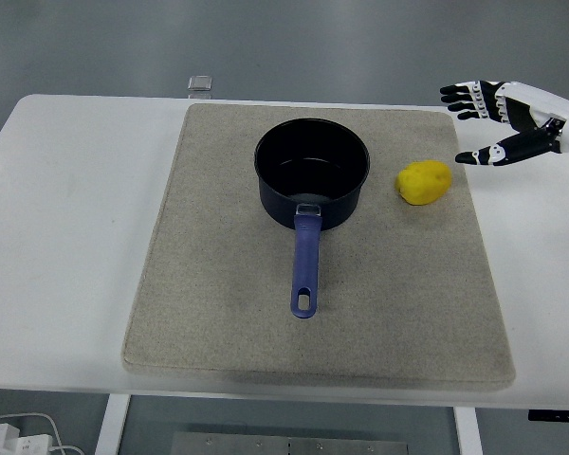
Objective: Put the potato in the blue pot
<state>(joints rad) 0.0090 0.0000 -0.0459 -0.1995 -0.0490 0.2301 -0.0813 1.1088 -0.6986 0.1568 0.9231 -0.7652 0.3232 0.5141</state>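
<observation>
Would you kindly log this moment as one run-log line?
right hand: open, right of potato | potato: on mat | pot: empty

lab, white table [66, 237], grey floor [313, 38]

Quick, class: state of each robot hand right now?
Left hand: not in view.
Right hand: open, fingers spread, holding nothing, to the right of the potato.
</observation>
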